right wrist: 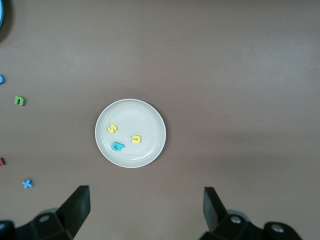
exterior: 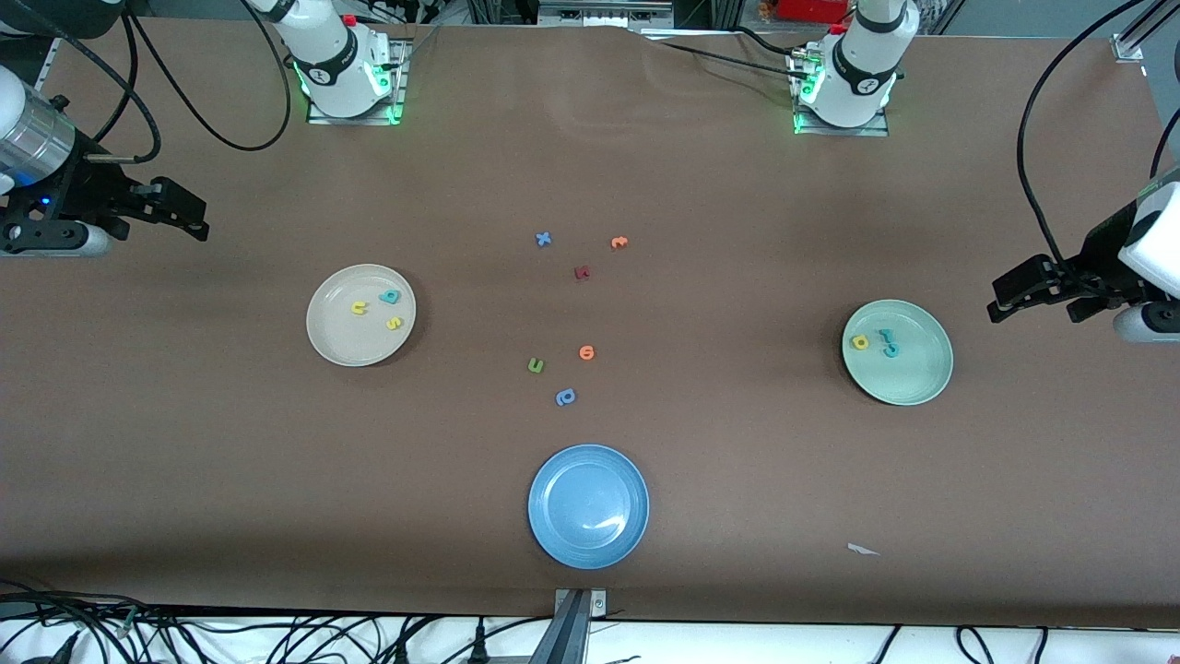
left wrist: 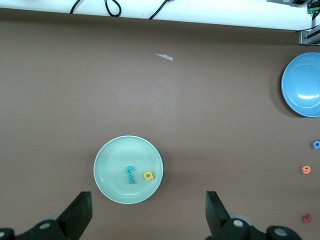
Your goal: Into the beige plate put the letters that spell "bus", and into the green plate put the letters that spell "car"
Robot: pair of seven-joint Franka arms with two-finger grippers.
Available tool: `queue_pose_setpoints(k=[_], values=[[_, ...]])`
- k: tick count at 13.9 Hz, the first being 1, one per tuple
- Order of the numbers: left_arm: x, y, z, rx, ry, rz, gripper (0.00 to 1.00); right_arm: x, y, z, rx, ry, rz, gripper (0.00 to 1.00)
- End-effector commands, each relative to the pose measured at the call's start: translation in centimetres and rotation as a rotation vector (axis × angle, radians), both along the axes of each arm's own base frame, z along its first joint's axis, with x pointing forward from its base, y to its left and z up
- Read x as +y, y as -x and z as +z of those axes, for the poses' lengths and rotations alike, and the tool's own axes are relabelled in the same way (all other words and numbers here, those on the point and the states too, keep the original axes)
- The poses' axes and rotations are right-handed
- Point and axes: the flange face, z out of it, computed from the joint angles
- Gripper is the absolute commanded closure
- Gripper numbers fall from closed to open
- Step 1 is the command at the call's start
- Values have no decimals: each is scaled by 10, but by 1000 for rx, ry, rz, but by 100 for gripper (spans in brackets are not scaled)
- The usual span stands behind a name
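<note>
While both arms wait at the table ends, left gripper and right gripper hang w/ jaws released, holding nothing. Beige plate, toward right arm's end, holds teal b, yellow u, yellow s. Green plate, toward left arm's end, holds yellow a, teal r, teal c.

Tabletop looked like a matt brown sheet, smooth with barely any sheen. The blue plate at its camera-side edge was clearly glossy, with bright highlights on it. The beige plate and the green plate had a softer, satin glaze. The little letters, like the yellow u in the beige plate, looked matt and foamy. A scrap of white paper lay near the blue plate.
</note>
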Motion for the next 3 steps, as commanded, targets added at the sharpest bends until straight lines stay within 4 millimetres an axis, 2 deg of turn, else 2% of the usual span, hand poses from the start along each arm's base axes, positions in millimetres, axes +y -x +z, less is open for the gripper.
queue_pose_setpoints(k=[1, 3], values=[[-2, 4, 10, -2, 24, -22, 0, 0, -2, 6, 2, -13, 11, 0], [-2, 4, 10, -2, 24, -22, 0, 0, -2, 6, 2, -13, 11, 0]])
